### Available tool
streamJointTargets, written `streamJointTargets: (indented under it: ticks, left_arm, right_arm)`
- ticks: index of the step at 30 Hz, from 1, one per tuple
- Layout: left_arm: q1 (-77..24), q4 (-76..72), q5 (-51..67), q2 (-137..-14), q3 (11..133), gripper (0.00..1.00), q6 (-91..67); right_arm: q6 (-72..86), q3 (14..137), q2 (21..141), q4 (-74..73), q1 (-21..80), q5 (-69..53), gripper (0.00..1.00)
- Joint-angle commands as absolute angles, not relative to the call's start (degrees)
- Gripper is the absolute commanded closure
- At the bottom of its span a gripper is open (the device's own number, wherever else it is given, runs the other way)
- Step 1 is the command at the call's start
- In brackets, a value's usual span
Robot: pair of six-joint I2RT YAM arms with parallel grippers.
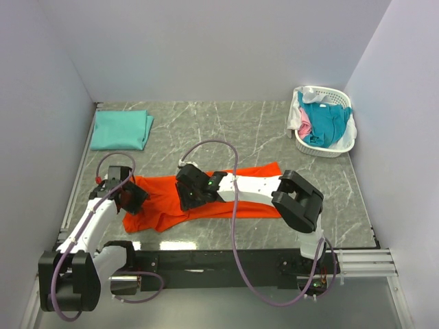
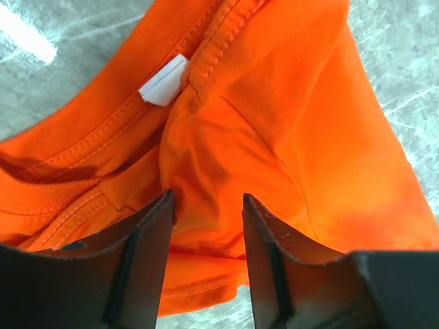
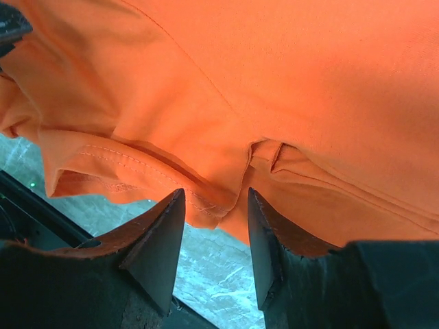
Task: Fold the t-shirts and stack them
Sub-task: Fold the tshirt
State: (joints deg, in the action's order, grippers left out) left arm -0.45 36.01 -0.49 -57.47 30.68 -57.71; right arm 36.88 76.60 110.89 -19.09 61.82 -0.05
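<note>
**Orange t-shirt (image 1: 161, 202) under both arms**

Nearest me, the left gripper (image 2: 206, 199) is hovering narrowly parted over the orange t-shirt, a bunched fold beside the collar lying between its fingertips. The right gripper (image 3: 216, 195), likewise narrowly parted, is straddling the shirt's hem. Farther back I'm seeing the mint-green t-shirt (image 1: 121, 129) lying folded, far left.

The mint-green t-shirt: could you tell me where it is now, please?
In the top view, the mint-green t-shirt lies folded at the far left corner of the table, beyond the left gripper and the orange t-shirt.
</note>
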Motion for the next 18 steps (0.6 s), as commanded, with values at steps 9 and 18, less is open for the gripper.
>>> streamJointTargets:
  ticks: [9, 18]
  left_arm:
    - [-2.6, 36.8, -2.1, -58.9, 30.7, 0.63, -59.4]
    - [-2.7, 37.4, -4.4, -55.4, 31.3, 0.99, -60.1]
  right_arm:
    - [38.8, 78.6, 112.4, -18.4, 61.2, -1.8, 0.52]
    - [38.7, 78.6, 112.3, -18.7, 61.3, -2.6, 0.93]
